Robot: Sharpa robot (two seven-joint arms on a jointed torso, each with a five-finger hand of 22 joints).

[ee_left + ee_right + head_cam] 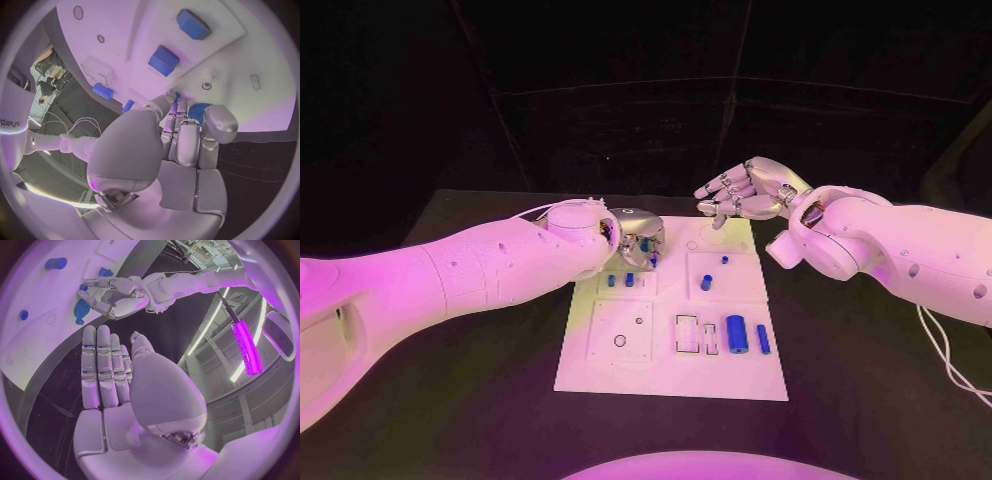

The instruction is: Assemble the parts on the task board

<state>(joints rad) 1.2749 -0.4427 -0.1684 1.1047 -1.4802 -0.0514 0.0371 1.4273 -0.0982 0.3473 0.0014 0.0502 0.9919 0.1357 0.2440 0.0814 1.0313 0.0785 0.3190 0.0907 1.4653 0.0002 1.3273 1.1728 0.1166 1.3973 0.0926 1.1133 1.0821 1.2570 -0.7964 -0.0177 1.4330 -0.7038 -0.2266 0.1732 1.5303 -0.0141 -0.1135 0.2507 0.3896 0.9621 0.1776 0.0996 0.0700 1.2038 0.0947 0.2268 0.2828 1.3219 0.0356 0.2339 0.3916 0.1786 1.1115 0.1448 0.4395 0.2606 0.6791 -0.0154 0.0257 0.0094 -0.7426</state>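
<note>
The white task board lies in the middle of the black table. My left hand is down at the board's far left corner, its fingers closed round a blue ribbed part; this part also shows under those fingers in the right wrist view. My right hand hovers above the board's far right edge, fingers stretched out and holding nothing. Two small blue pegs stand just nearer than the left hand. A small blue part lies mid-board, and two blue cylinders lie near the right edge.
Empty outlined recesses and slots mark the board's near half. Black table surrounds the board on all sides. A white cable hangs beside my right arm.
</note>
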